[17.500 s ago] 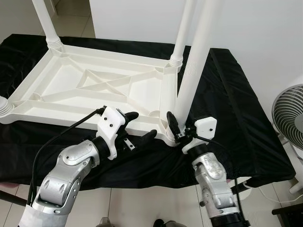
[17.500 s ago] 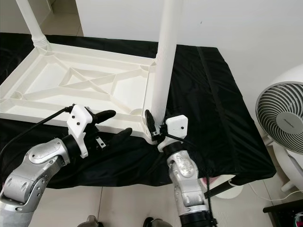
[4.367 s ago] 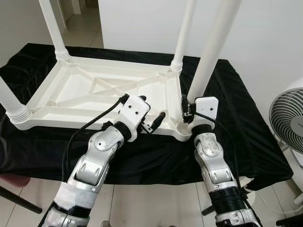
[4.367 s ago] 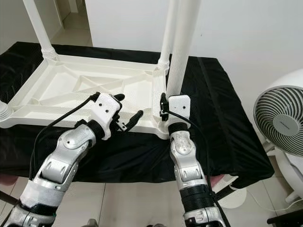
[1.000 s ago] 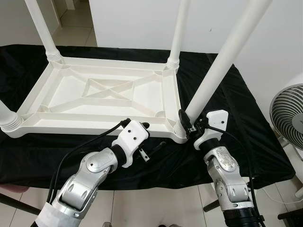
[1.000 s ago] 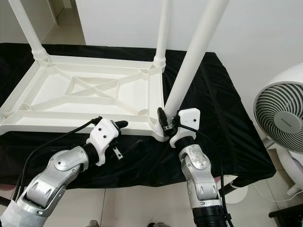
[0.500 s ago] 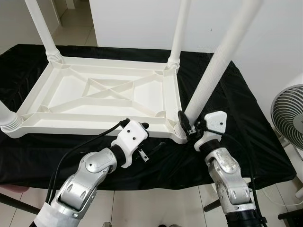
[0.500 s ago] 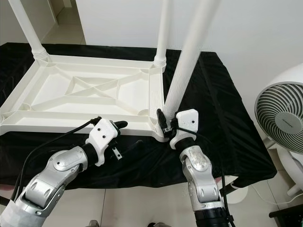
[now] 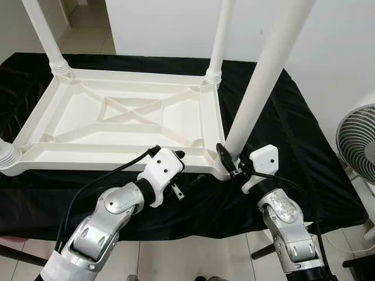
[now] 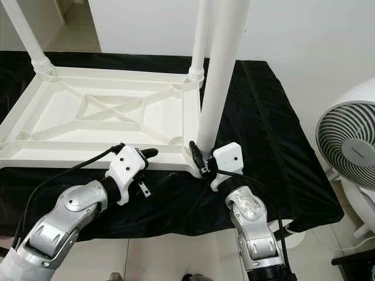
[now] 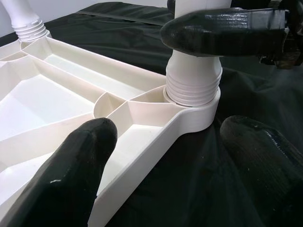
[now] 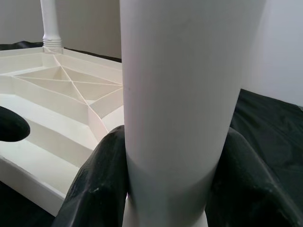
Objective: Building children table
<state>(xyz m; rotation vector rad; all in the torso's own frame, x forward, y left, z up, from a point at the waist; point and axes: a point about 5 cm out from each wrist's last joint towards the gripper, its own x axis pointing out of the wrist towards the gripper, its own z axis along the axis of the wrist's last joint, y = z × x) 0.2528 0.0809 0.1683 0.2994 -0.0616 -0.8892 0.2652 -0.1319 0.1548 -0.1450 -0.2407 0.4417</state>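
While the white children's table (image 9: 126,117) lies upside down on the black cloth (image 9: 281,134), its underside with the ribbed cross-bracing faces up and its long axis runs across the robot's front, from left to right. Three legs stand screwed into its corners, pointing up: one at the far left corner (image 9: 44,35), one at the far right corner (image 9: 220,41), and a stub of one at the near left corner (image 9: 7,157). The fourth leg (image 9: 263,76) rises from the near right corner socket (image 11: 193,97), its threaded base seated in the round collar there; its long axis points up and leans a little to the robot's right, away from the tabletop.

Low on that leg, just above the socket, the right gripper (image 12: 168,189) has its two black fingers (image 12: 97,184) pressed against either side of the white tube, clamped on it.

At the table's near long edge, just left of the same corner, the left gripper (image 9: 186,170) has its fingers spread wide and grips nothing: one finger (image 11: 71,175) rests over the table's rim and the other (image 11: 265,156) lies above the cloth outside the edge.

Well to the right of the table, beyond the cloth's edge, stands a white fan (image 10: 348,143) on the pale tiled floor (image 9: 176,257).
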